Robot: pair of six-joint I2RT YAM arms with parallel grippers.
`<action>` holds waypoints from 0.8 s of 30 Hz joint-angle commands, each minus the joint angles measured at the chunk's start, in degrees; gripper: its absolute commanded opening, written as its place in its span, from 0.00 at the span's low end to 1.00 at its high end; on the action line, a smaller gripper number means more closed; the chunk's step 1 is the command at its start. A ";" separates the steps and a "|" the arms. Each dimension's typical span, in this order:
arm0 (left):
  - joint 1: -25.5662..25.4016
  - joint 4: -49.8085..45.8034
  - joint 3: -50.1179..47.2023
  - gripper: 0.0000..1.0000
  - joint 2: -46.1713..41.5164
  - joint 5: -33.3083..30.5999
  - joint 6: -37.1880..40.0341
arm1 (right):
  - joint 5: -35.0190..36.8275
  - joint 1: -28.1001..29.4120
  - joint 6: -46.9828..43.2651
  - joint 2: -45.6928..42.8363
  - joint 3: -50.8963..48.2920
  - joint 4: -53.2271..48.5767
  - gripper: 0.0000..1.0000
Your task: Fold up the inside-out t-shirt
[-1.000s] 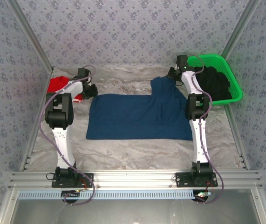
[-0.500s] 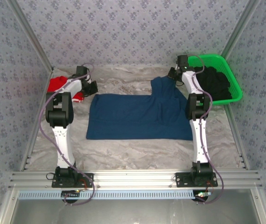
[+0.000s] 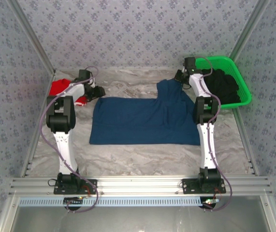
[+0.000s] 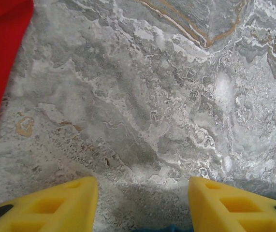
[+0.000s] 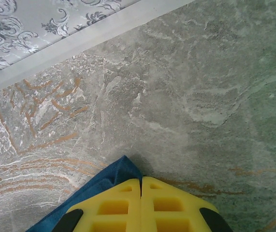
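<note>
On the marble table point(image 3: 128, 159) the inside-out t-shirt point(image 3: 138, 121) stretches left-right, its far-right corner pinched by the right gripper point(image 5: 141, 186) (left gripper point(image 4: 142, 193) spread, just beside the far-left corner).

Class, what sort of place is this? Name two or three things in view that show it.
Likely a robot test booth for laundry folding: a left arm and right arm bolted to a metal frame, patterned panels around a marble-look table, a t-shirt spread near a green basket.

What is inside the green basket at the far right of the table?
A heap of black clothing lies inside the green basket. The heap covers the floor of the basket, so anything beneath it cannot be seen.
</note>
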 commanded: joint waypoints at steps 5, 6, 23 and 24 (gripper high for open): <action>-1.85 -6.23 1.09 0.42 -0.95 -2.24 5.57 | -0.45 -0.62 0.49 -2.21 -0.93 -0.05 0.00; -2.03 -7.01 1.49 0.40 -0.60 -1.97 6.06 | -0.47 -0.59 0.46 -2.21 -1.02 -0.03 0.00; -2.65 -10.27 7.78 0.25 3.55 -4.69 6.24 | -0.61 -0.62 0.63 -2.12 -1.46 0.14 0.00; -2.58 -10.58 8.56 0.25 3.99 -4.98 6.04 | -0.61 -0.60 0.67 -2.14 -1.45 0.08 0.00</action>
